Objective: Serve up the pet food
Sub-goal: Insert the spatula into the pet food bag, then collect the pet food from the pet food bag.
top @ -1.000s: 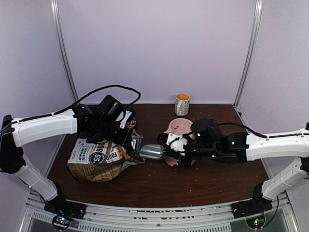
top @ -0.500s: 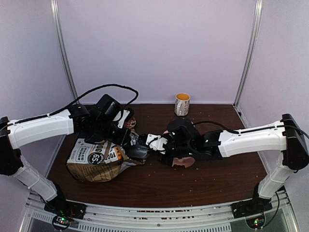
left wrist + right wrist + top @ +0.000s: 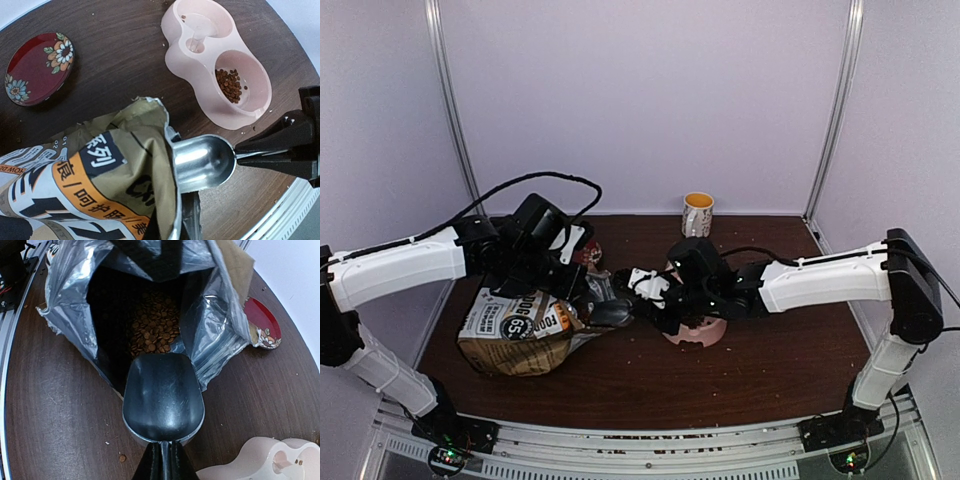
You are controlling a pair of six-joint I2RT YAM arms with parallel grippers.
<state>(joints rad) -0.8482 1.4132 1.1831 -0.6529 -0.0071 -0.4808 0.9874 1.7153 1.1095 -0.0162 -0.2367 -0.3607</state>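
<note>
Toward the left edge of the worktop (image 3: 760, 372), near its front: a tan paper bag with orange band and black-white print (image 3: 515, 330), down on its side, mouth turned toward the middle. Up at the torn upper lip, the left fingers (image 3: 189, 217), pinched shut on the paper with the mouth lifted open. Coming in from the right side, the right fingers (image 3: 156, 464), clamped narrow on the thin handle of a shiny rounded metal scoop (image 3: 163, 399). Scoop bowl right at the bag's mouth, over the foil lining's lower lip, and empty. Deep inside the bag, just beyond the scoop's front edge: small round brown kibble pellets (image 3: 150, 330), heaped up. Near the worktop's middle, under the right arm: a pale pink plastic double bowl (image 3: 197, 70), with a small scatter of the same brown pellets in one well and a few specks in the other. Past the bag toward the far edge, a round red saucer with painted flowers (image 3: 37, 67). By the far edge, well apart from everything: a yellow-and-white mug (image 3: 697, 215), upright. A few loose pellets on the bare wood.
</note>
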